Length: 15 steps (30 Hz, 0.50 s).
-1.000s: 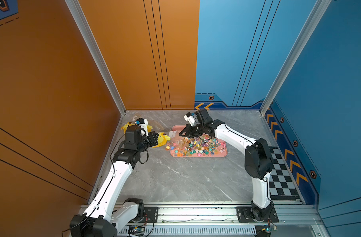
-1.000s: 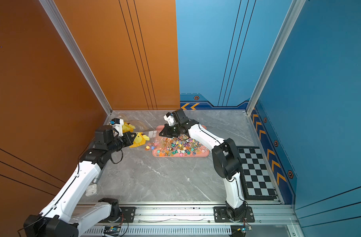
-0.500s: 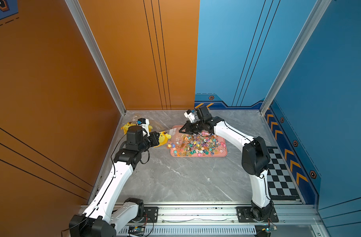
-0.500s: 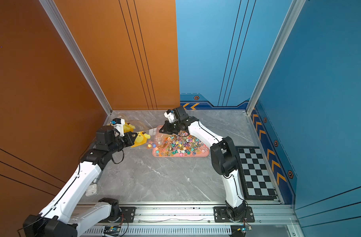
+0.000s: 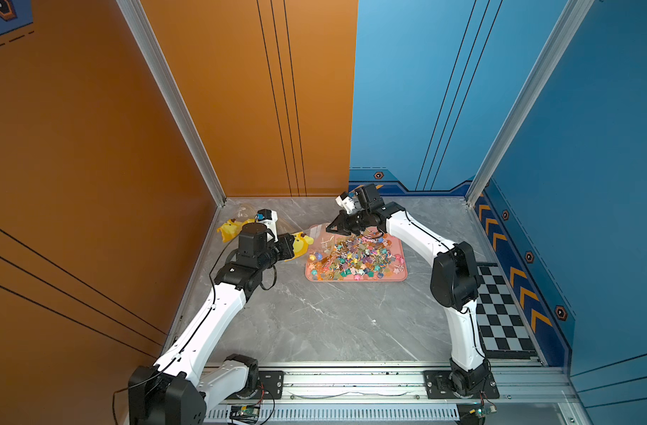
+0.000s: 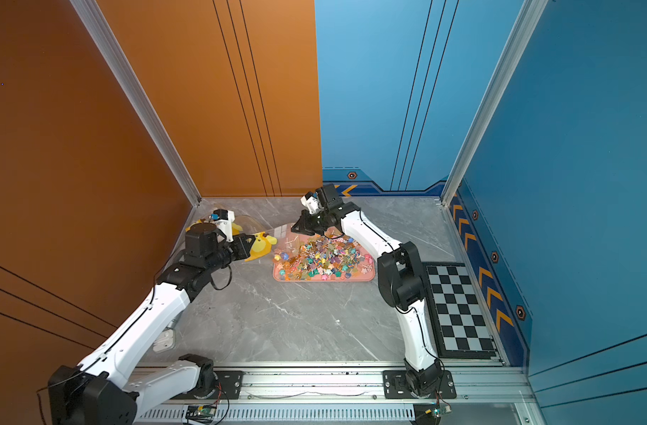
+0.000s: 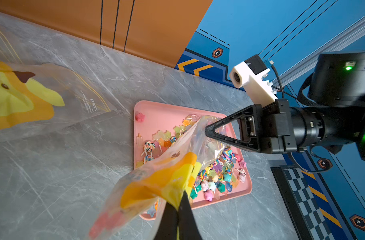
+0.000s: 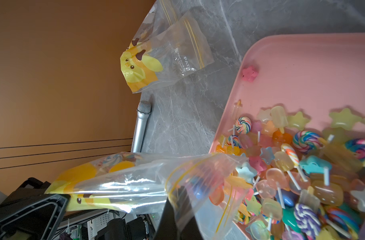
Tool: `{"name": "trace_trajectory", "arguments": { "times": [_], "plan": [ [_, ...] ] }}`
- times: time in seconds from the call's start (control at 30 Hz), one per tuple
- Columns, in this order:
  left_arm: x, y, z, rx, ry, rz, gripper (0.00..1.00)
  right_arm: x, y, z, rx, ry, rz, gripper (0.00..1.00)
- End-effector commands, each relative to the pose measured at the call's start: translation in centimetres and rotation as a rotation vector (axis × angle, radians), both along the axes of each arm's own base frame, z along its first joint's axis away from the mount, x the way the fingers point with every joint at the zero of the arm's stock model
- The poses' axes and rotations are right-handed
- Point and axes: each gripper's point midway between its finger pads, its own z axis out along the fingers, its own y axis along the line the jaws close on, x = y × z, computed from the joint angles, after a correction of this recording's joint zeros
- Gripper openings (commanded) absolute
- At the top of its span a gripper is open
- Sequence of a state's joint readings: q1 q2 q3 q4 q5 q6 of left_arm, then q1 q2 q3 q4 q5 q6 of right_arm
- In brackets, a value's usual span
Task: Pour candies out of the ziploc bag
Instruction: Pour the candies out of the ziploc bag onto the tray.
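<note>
arms: two counted, left arm point(image 5: 219, 316) and right arm point(image 5: 462, 323). grippers: two counted, left gripper point(image 7: 178, 209) and right gripper point(image 7: 206, 131). ziploc bags: one held bag point(image 7: 156, 180) is counted between the grippers. one spare bag point(image 8: 167, 62) is counted lying flat; a second zip line is seen behind it, so a further bag there cannot be ruled out. pink tray point(image 7: 161, 112): one counted. candies point(image 5: 355, 257): too many to be counted, dozens heaped on the tray; one pink star candy point(image 8: 249, 72) is counted apart from the heap. silver microphone point(image 8: 140, 126): one counted. checkerboard mat point(image 5: 502, 309): one counted.
</note>
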State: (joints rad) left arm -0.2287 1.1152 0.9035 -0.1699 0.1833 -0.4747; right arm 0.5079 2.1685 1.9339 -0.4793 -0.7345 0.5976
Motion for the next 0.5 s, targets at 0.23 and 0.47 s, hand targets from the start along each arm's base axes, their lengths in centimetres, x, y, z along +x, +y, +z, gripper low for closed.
{"name": "trace_trajectory", "arguments": {
  "times": [0.23,0.47],
  "plan": [
    [2.8,0.0,4.1,0.054,-0.119,0.047,0.0,4.4,-6.9,-4.5,-0.154,0.043,-0.171,0.0],
    [4.5,-1.2,6.0,0.06,-0.142,0.027,0.0,5.9,-7.7,-4.5,-0.123,0.069,-0.192,0.0]
  ]
}}
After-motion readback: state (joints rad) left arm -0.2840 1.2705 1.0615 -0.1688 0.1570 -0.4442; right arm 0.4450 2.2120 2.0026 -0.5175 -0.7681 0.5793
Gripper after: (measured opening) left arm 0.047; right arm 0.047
